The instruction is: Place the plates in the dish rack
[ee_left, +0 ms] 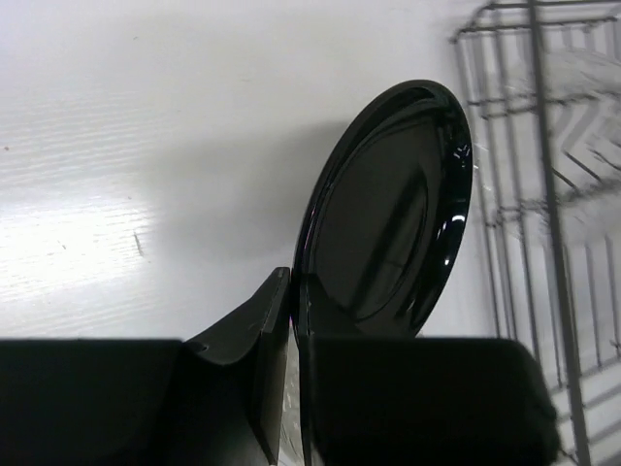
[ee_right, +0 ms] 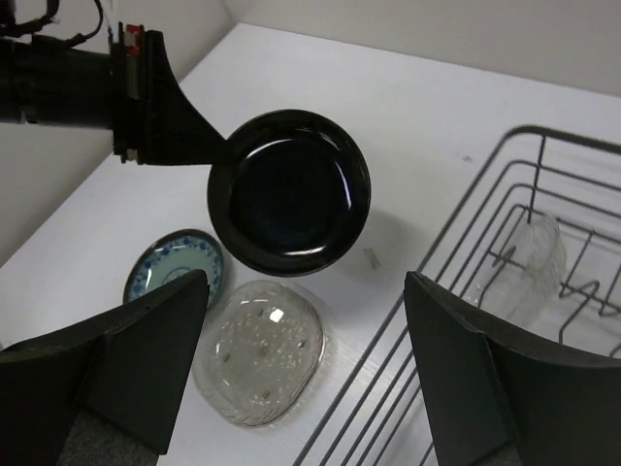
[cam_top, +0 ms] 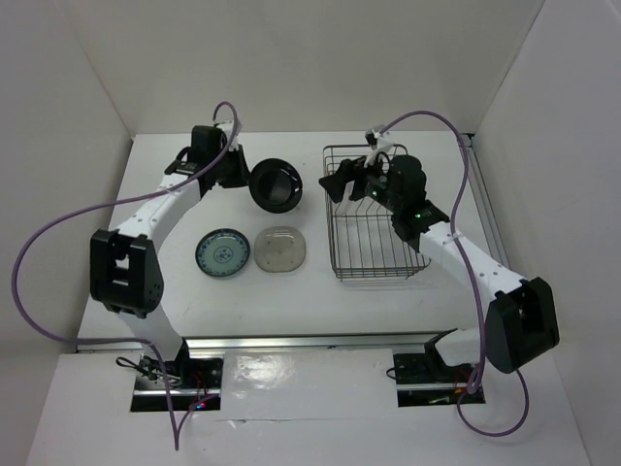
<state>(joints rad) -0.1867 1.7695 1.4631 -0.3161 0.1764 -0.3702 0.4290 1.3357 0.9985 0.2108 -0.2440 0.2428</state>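
My left gripper (cam_top: 247, 177) is shut on the rim of the glossy black round plate (cam_top: 277, 184) and holds it tilted above the table, left of the dish rack (cam_top: 380, 275). In the left wrist view the black plate (ee_left: 388, 214) stands on edge between my fingers (ee_left: 272, 320). The blue-green patterned plate (cam_top: 222, 254) and the beige translucent plate (cam_top: 281, 249) lie flat on the table. My right gripper (cam_top: 342, 184) is open and empty over the rack's left edge. The clear glass plate (ee_right: 529, 254) stands inside the rack (ee_right: 505, 184).
White walls close in the table at the back and both sides. The rack's wire side (ee_left: 548, 194) is just right of the held plate. A metal rail (cam_top: 291, 342) runs along the near edge.
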